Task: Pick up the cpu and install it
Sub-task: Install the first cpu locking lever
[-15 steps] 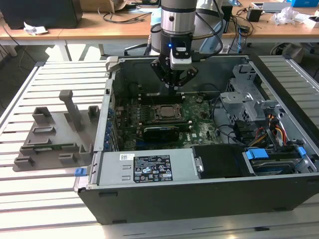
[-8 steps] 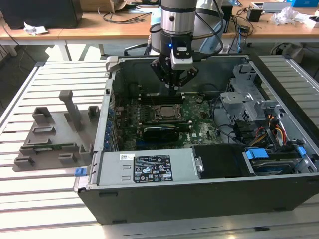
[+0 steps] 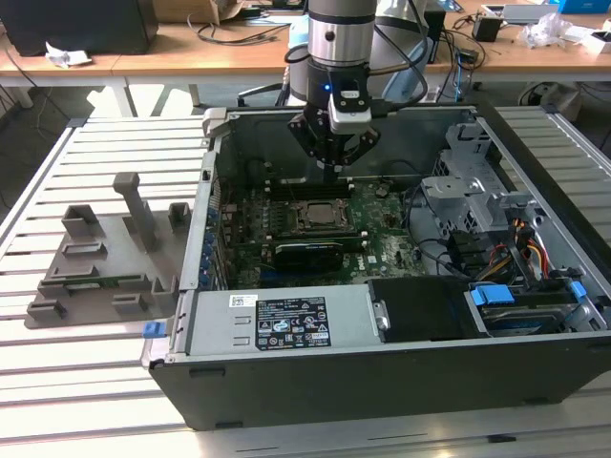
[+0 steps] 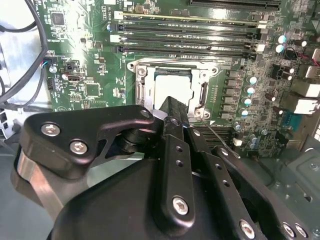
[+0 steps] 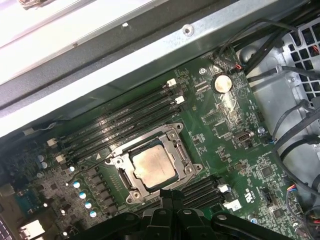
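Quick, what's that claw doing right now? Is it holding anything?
Gripper: closed, holding nothing. The cpu lies in the socket beneath it.

Looking like a robotics lab or electronics workshop. Judging so from an arm [image 3: 336, 38] hanging over an open case [image 3: 382, 382], itself lying on a slatted metal table [image 3: 95, 153] with a grey fixture [image 3: 105, 258] sitting beside it toward the exterior view's left. Seeing, along the rear, wooden desks [image 3: 191, 48] carrying cables [image 3: 239, 36], a small box [image 3: 489, 24] and crumpled paper [image 3: 67, 55]. Finding, in the first wrist view, a bare board [image 5: 225, 115] lying exposed: memory slots [image 5: 125, 120], a cpu [image 5: 152, 167] resting in an open socket [image 5: 182, 147], capacitors [image 5: 82, 195], loose wiring [image 5: 295, 135] trailing over a metal plate [image 5: 272, 95].
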`<state>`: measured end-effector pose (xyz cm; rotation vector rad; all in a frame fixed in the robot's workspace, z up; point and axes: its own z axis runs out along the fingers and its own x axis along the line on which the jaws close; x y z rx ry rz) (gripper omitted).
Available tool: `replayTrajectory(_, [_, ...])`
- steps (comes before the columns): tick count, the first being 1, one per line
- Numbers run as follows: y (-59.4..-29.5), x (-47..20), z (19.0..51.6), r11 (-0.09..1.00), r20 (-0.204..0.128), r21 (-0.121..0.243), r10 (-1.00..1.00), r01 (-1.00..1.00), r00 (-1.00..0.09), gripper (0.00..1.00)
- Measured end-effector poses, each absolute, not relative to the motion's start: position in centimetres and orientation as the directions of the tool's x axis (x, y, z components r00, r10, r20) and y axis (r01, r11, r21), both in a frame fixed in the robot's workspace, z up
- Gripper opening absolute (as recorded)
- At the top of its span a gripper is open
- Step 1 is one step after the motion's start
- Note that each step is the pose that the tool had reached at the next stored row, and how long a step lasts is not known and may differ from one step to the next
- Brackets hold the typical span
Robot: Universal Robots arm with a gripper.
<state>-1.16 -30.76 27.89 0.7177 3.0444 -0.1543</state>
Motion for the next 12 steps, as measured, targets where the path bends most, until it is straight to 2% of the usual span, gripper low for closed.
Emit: replayTrajectory(12, [-30.76,-1.16,27.89,0.913,-0.032,-0.093,0.396,0.398,-0.918,0.11])
